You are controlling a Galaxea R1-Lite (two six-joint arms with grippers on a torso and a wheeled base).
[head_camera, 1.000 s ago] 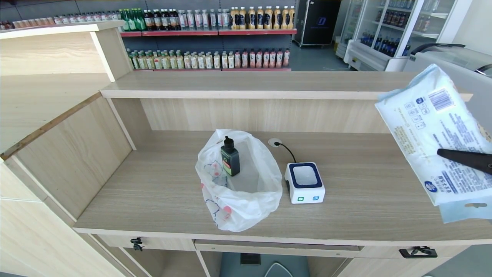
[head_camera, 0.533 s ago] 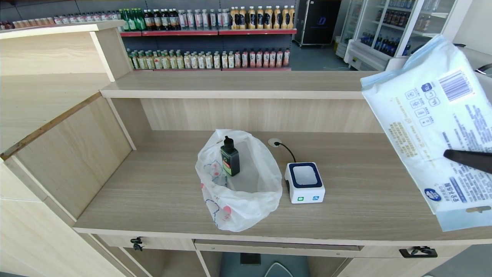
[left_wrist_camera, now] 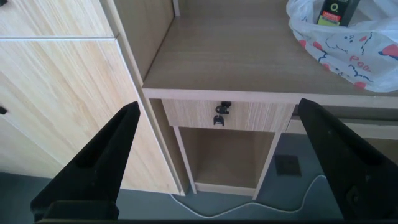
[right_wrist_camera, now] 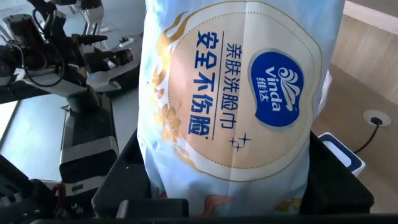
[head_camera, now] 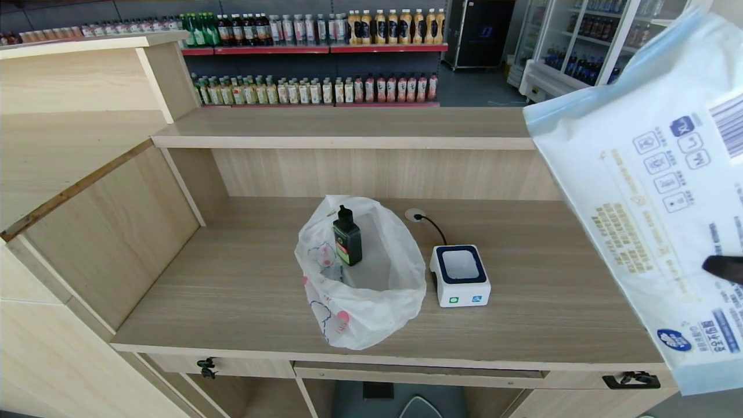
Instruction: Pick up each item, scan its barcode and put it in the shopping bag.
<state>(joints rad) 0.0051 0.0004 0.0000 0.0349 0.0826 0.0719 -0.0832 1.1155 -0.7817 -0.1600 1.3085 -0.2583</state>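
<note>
A large white and pale blue soft pack (head_camera: 656, 215) hangs high at the right of the counter, its barcode side towards the head camera. My right gripper (head_camera: 725, 268) is shut on the pack (right_wrist_camera: 230, 106), one dark finger (head_camera: 722, 268) lying across its lower part. On the middle of the counter (head_camera: 551, 302) lies the white plastic shopping bag (head_camera: 360, 302), open, with a black bottle (head_camera: 347, 238) standing in it. The white scanner (head_camera: 460, 274) with a blue-framed window sits just right of the bag. My left gripper (left_wrist_camera: 217, 162) is open, raised in front of the counter's left part, with nothing between its fingers.
A raised ledge (head_camera: 348, 130) runs behind the counter and a wooden side wall (head_camera: 110, 232) closes its left. The scanner's black cable (head_camera: 432, 226) runs to a hole in the counter. A drawer with a key (left_wrist_camera: 220, 114) sits under the front edge. Drink shelves stand far behind.
My right gripper has lifted the pack higher and closer to the head camera, tilting it further. The bag, bottle and scanner have stayed put.
</note>
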